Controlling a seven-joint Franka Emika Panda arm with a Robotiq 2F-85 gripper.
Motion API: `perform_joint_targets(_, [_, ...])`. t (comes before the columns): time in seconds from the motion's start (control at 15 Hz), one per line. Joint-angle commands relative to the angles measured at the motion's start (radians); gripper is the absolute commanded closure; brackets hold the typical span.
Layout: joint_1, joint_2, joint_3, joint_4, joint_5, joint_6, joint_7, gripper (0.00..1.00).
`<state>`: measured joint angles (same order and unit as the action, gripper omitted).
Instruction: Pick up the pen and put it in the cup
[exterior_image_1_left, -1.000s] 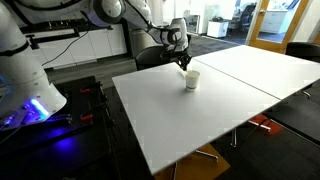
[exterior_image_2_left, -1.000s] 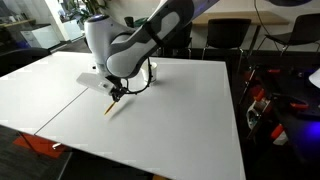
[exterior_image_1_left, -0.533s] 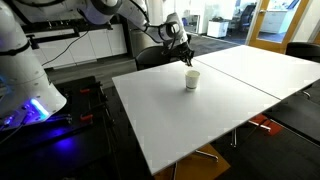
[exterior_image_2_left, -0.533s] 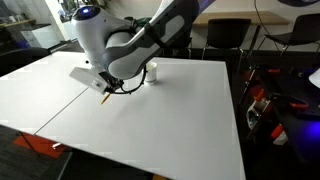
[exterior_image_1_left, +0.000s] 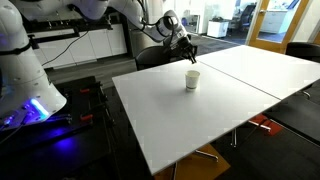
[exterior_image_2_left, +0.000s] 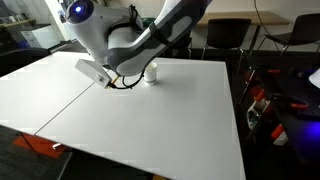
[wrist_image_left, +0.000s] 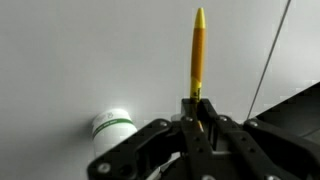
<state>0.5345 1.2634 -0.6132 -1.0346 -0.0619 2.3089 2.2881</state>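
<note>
My gripper (wrist_image_left: 197, 112) is shut on the pen (wrist_image_left: 198, 55), a thin yellow stick that points away from the jaws in the wrist view. In an exterior view the gripper (exterior_image_1_left: 188, 50) hangs in the air above and behind the white cup (exterior_image_1_left: 192, 80), which stands upright on the white table. In an exterior view the gripper (exterior_image_2_left: 103, 84) is raised off the table, with the cup (exterior_image_2_left: 152, 72) behind the arm. The cup also shows at the lower left of the wrist view (wrist_image_left: 111, 127). The pen is too small to make out in one exterior view; in the other its yellow end shows at the gripper fingers.
The white table (exterior_image_1_left: 200, 120) is made of two tops with a seam (exterior_image_2_left: 60, 105) between them. Dark chairs (exterior_image_1_left: 303, 55) stand round it. The robot base with blue light (exterior_image_1_left: 25, 105) is beside the table's edge.
My gripper has lifted the pen off the table and risen higher, tilting as it goes. The cup has not moved.
</note>
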Motion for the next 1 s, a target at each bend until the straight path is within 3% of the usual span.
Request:
perform_joint_targets(0.0, [0.053, -0.113, 0.011, -0.152, -0.146, -0.091, 0.132, 0.97])
perform_joint_targets(0.4, [0.067, -0.211, 0.059, -0.250, -0.344, -0.251, 0.269, 0.97])
perform_joint_targets(0.93, [0.017, -0.315, 0.176, -0.313, -0.524, -0.443, 0.298, 0.97])
